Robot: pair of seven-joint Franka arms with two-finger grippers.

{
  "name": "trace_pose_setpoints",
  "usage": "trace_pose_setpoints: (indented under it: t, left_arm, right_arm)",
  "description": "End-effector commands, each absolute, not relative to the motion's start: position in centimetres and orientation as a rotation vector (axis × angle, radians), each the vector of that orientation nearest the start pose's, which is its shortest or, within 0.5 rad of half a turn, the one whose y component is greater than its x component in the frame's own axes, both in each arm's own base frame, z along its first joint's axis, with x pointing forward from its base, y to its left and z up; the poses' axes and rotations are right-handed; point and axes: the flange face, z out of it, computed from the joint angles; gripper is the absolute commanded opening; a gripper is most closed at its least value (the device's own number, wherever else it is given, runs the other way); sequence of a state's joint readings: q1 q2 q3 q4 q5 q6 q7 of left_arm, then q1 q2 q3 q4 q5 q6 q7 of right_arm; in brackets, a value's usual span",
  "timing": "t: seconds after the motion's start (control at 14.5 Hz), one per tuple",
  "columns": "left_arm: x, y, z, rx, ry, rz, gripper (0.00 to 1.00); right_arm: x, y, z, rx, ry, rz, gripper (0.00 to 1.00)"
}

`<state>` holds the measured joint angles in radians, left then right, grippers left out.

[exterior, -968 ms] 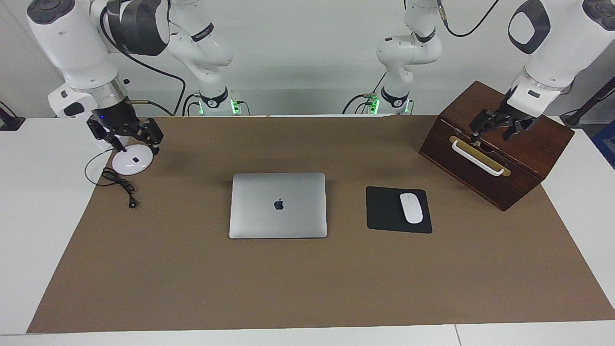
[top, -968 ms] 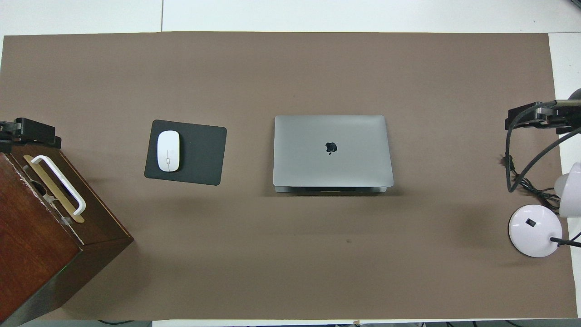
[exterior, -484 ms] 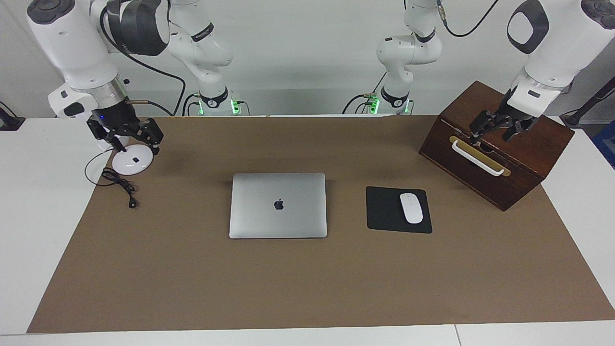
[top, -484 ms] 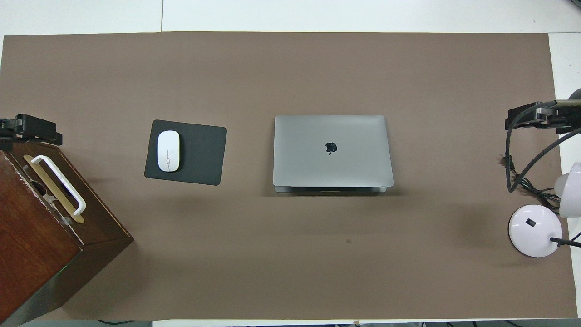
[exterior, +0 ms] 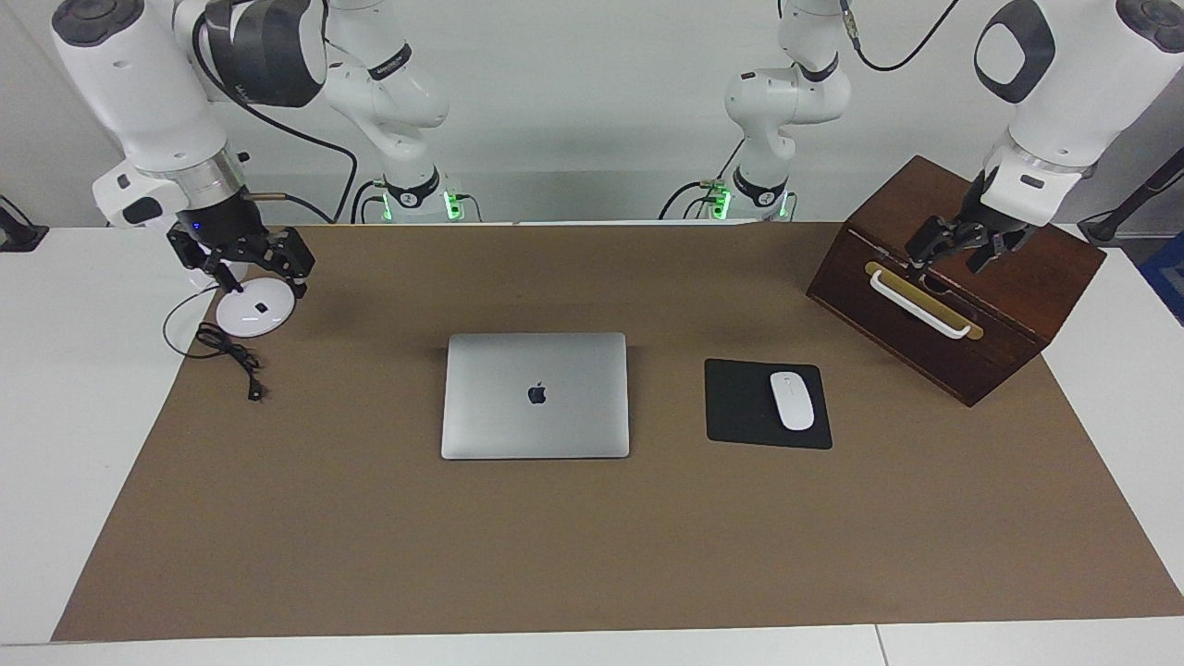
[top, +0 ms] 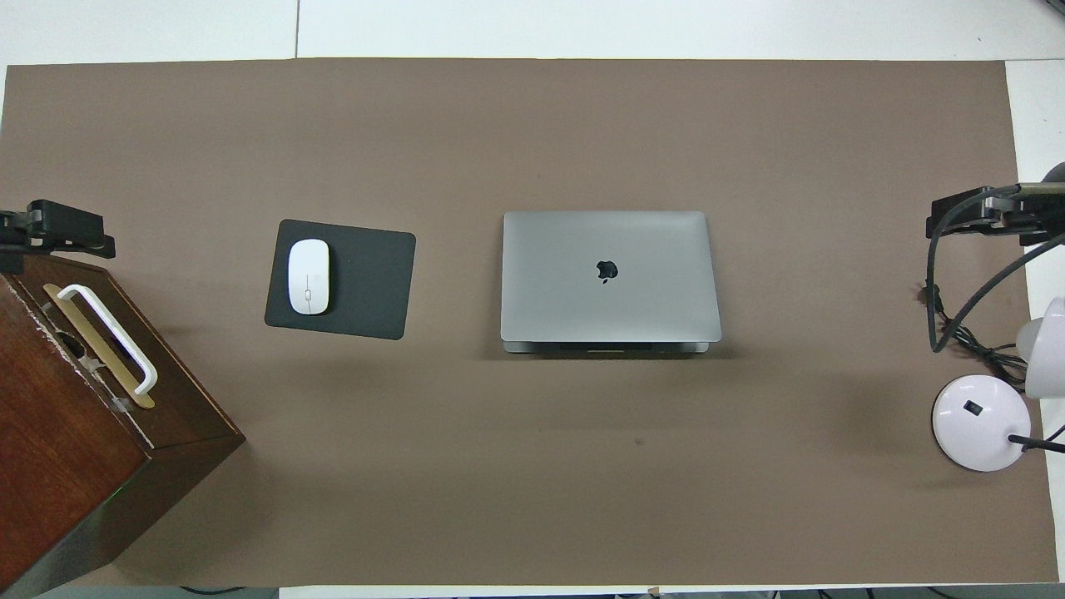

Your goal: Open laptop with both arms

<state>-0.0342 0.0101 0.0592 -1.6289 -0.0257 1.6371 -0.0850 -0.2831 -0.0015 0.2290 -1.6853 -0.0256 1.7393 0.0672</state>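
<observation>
1. Since the earlier frame only the left gripper has shifted, a touch toward the top of the overhead frame; everything else lies as it did.
2. The surface fills both frames under a brown mat; the arms come down into the two upper corners of the facing frame.
3. A wooden box sits in the upper corner at the left arm's end; the left gripper hangs over it, fingers spread wide, with nothing in them.
4. The laptop lies shut and flat near the middle of the frame; its long axis runs across the frame from one arm's end to the other.
5. It lies lower in the facing frame than both grippers and well apart from each; the right gripper looks the nearer.
6. Both must travel inward and down-frame; the edge nearer the robots looks like the lip, so the hinge probably faces away.
7. A mouse pad with a mouse lies beside the laptop, toward the left arm's end.
8. The right gripper hovers over a white lamp base; it is open.
9. The overhead frame cuts both grippers at its edges; the lid seam is hard to make out.
</observation>
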Motion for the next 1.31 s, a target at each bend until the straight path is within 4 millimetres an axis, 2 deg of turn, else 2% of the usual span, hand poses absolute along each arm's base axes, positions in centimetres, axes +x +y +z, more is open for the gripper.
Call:
trace_pose_setpoints:
  t: [0.0, 0.41, 0.69, 0.76, 0.83, 0.9, 0.97, 1.18, 1.24]
  left_arm:
    - [55.9, 0.9, 59.7, -3.158, -0.349, -0.027, 1.0]
    - [55.7, 0.7, 59.6, -3.158, -0.337, -0.005, 1.0]
    - [55.8, 0.4, 59.7, -3.161, -0.323, -0.022, 1.0]
    - [55.8, 0.4, 59.7, -3.162, -0.328, -0.022, 0.88]
    - [55.8, 0.5, 59.7, -3.16, -0.328, -0.022, 0.64]
    - [55.8, 0.7, 59.7, -3.161, -0.333, -0.024, 0.26]
    - [55.8, 1.0, 59.8, -3.161, -0.333, -0.025, 0.0]
    - [55.9, 1.2, 59.8, -3.17, -0.2, -0.04, 0.0]
    - [55.9, 1.3, 59.8, -3.17, -0.195, -0.035, 0.0]
  right_arm:
    - [56.2, -3.9, 58.8, -3.158, 0.227, -0.109, 1.0]
    - [56.2, -4.6, 59.0, -3.156, 0.254, -0.116, 1.0]
    - [56.6, -3.6, 59.0, -3.153, 0.227, -0.155, 1.0]
    - [56.6, -3.0, 59.0, -3.152, 0.213, -0.155, 1.0]
    - [56.7, -2.3, 59.1, -3.153, 0.2, -0.165, 1.0]
    - [56.8, -1.7, 59.2, -3.151, 0.197, -0.175, 1.0]
    - [56.8, -1.8, 59.1, -3.154, 0.166, -0.187, 1.0]
    - [56.2, -1.2, 57.7, -3.165, 0.037, -0.264, 1.0]
    - [55.7, -1.0, 56.3, -3.158, 0.025, -0.318, 1.0]
